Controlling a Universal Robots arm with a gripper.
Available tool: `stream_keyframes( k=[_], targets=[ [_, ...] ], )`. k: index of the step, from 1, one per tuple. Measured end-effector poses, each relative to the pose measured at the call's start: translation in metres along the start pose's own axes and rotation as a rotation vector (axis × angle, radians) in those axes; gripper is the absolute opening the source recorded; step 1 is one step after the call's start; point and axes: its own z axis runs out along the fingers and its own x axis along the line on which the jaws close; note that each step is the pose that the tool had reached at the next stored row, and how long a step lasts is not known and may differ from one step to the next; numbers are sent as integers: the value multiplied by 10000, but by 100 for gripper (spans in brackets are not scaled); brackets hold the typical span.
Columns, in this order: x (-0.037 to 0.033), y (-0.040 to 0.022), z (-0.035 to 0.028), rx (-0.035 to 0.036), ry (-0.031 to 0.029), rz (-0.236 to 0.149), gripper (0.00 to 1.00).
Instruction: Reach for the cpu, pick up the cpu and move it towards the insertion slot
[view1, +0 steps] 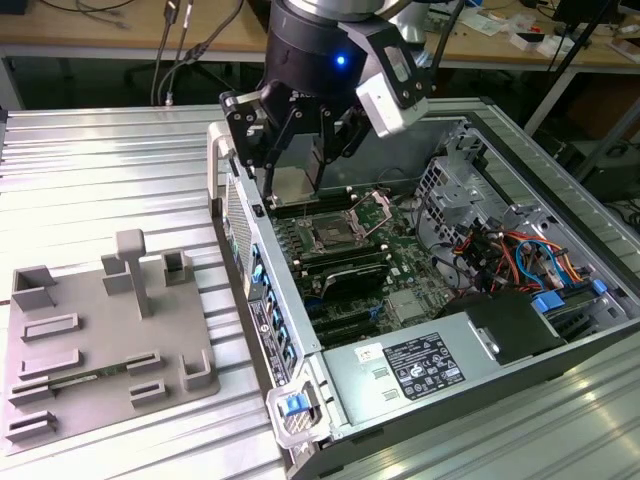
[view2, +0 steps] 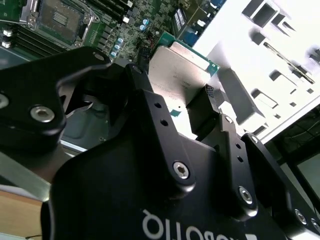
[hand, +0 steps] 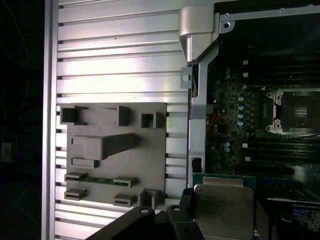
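The cpu (view1: 291, 186), a silvery square chip with a thin green rim, hangs in the air clamped between the black fingers of my gripper (view1: 293, 192). The gripper is shut on it, above the open computer case. The insertion slot (view1: 330, 236), a silver-framed socket with a dark centre, lies on the green motherboard a little to the right of and below the chip. In the second wrist view the cpu (view2: 180, 72) sits between the fingers (view2: 212, 112), with the insertion slot (view2: 60, 17) farther off. The first wrist view has the cpu (hand: 222, 210) and the insertion slot (hand: 297, 112) too.
A grey plastic tray (view1: 95, 345) with raised blocks lies on the ribbed metal table at the exterior view's left. The case wall (view1: 262, 300) with blue clips separates it from the motherboard. Long black memory slots (view1: 350, 268), cables (view1: 510, 255) and a power supply (view1: 420, 365) fill the case.
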Motion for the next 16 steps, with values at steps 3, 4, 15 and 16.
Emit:
stream_keyframes(
  k=[3,4,15,16],
  targets=[
    [-31,-1,0,0,0,0,55],
    [-39,-1,0,0,0,0,55],
    [-140,-4,-2,0,0,0,55],
    [-149,-4,-2,0,0,0,55]
  ],
)
